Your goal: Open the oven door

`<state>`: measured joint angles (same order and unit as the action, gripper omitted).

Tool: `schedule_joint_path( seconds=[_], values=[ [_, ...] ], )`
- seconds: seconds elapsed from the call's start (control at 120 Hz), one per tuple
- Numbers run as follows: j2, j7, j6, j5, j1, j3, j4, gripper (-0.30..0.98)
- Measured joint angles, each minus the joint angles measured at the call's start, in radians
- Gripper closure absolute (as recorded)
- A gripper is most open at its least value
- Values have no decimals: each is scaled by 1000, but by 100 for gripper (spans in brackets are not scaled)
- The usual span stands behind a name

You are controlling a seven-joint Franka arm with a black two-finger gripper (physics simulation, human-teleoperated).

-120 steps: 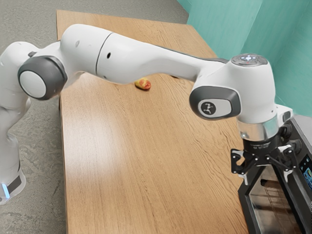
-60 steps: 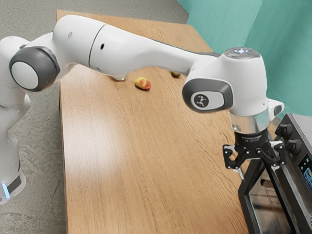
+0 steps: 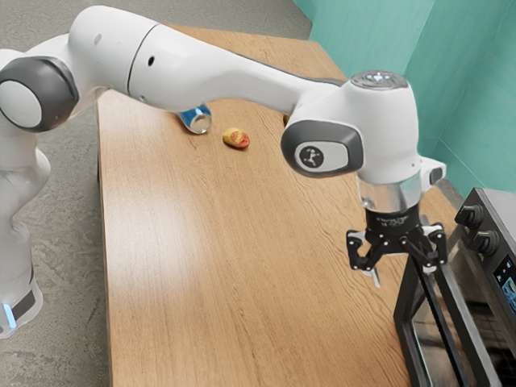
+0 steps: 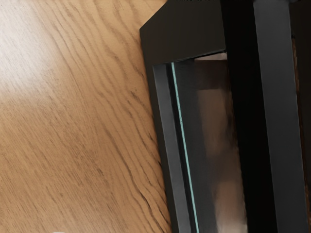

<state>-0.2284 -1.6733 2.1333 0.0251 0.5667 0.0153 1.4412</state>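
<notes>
Pale wooden tabletop (image 3: 226, 266), well apart from jaws: blue can (image 3: 198, 121), then red-yellow fruit (image 3: 236, 138). Jaws spread, gripping nothing, at upper edge of part-open oven door (image 4: 250, 116), which slopes below them. Door likely stiff, weighty, slick; press top rim, spare brittle glass (image 4: 218, 141). Beyond jaws, knobs (image 3: 486, 243).

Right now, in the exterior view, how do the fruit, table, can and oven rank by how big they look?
1. Table
2. Oven
3. Can and fruit: too close to rank, as the arm hides part of the can.
</notes>
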Motion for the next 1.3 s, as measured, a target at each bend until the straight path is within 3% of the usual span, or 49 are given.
schedule_joint_path(
  seconds=[0.908, 1.142, 1.242, 1.3],
  values=[
    [186, -10, 66, 31, 12, 14, 246, 23],
    [264, -23, 69, 5, -5, 5, 263, 22],
    [275, -29, 53, -16, -9, 0, 245, 12],
    [278, -62, 4, 11, -8, 4, 197, 8]
  ],
)
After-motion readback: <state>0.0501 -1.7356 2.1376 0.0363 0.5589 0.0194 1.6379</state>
